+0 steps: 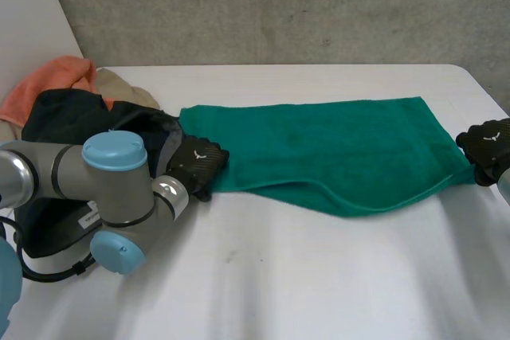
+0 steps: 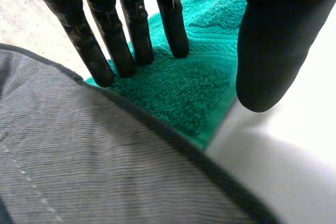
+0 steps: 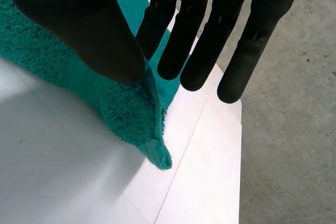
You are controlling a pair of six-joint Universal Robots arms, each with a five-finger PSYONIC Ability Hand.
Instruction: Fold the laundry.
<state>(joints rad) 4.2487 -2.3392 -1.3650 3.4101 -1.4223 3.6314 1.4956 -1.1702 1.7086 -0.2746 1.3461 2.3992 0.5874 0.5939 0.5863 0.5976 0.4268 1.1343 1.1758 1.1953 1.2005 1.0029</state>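
Note:
A green towel (image 1: 319, 149) lies folded lengthwise across the middle of the white table (image 1: 319, 276). My left hand (image 1: 198, 163) is at its left end. In the left wrist view its straight fingers (image 2: 131, 30) rest their tips on the towel (image 2: 178, 87) near the end edge, with the thumb (image 2: 273, 40) standing apart above the table. My right hand (image 1: 488, 145) is at the towel's right end, near corner. There the thumb (image 3: 79, 30) pinches the towel (image 3: 131, 114) against the straight fingers (image 3: 199, 51), and the corner tip hangs below the thumb.
A laundry pile sits at the table's left end: a dark garment (image 1: 72, 117), an orange cloth (image 1: 48, 85) and a beige one (image 1: 127, 89). A grey striped garment (image 2: 79, 156) lies beside my left hand. The table's right edge (image 3: 226, 145) runs close to the right hand.

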